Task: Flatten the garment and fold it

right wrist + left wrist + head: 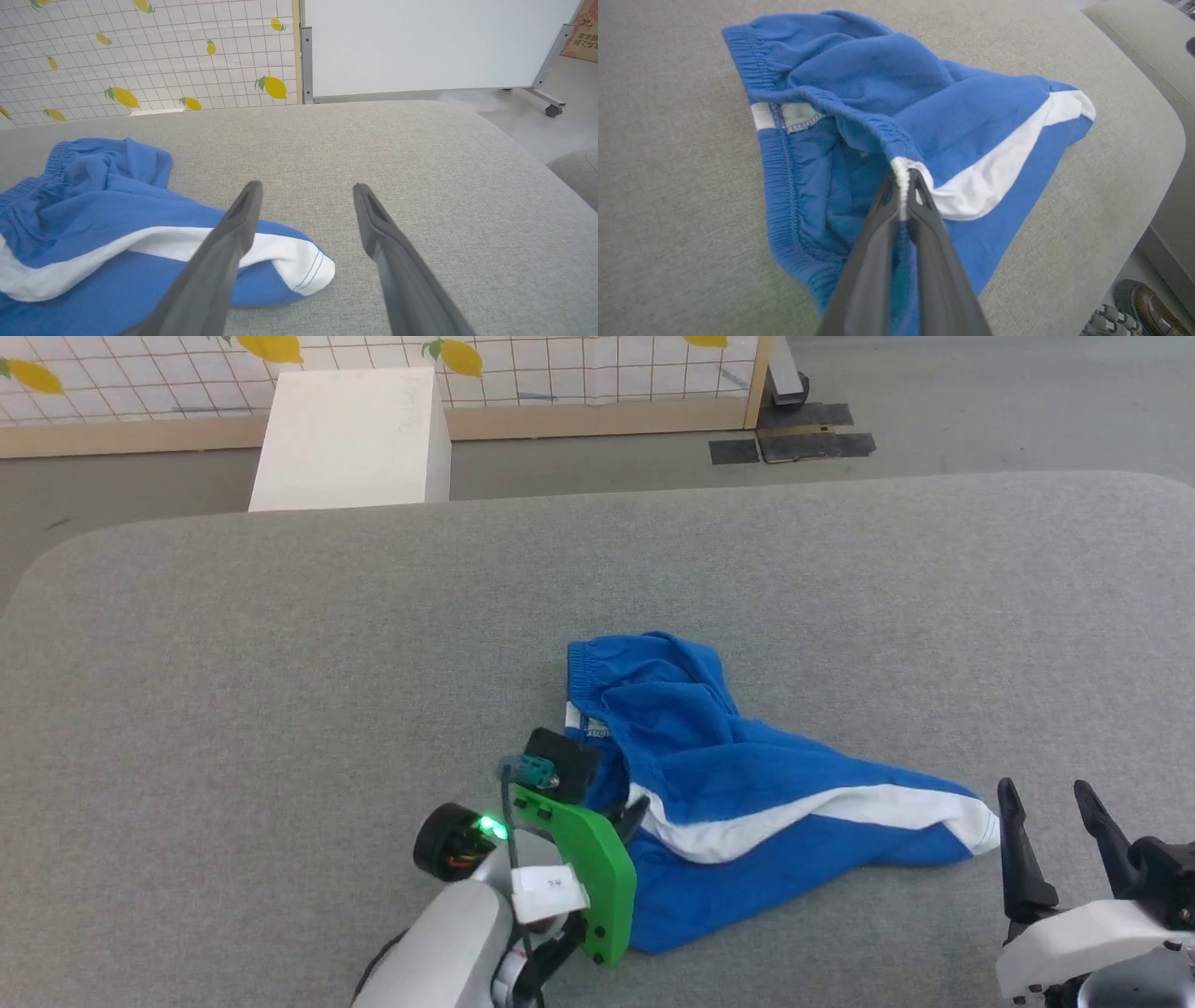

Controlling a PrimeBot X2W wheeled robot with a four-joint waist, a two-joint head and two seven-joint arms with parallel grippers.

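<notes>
Nearest, at seven o'clock of the head view, the left tool [902, 179] is clamped on the garment [738, 775], its two dark fingers pressed together on the gathered waistband where the white stripe begins; at five o'clock the right tool [1046, 793] stands with fingers apart, holding nothing, its left finger just beside the white leg hem, touching or not I cannot tell; the garment, blue shorts, lies crumpled on the grey table [280, 663] a little toward five o'clock from centre, its waistband bunched at the eleven o'clock end, the stripe running toward four o'clock; beyond the table's far edge, at eleven o'clock, a white box [350, 439] stands on the floor; behind it, at twelve, a lemon-printed screen [579, 373].
</notes>
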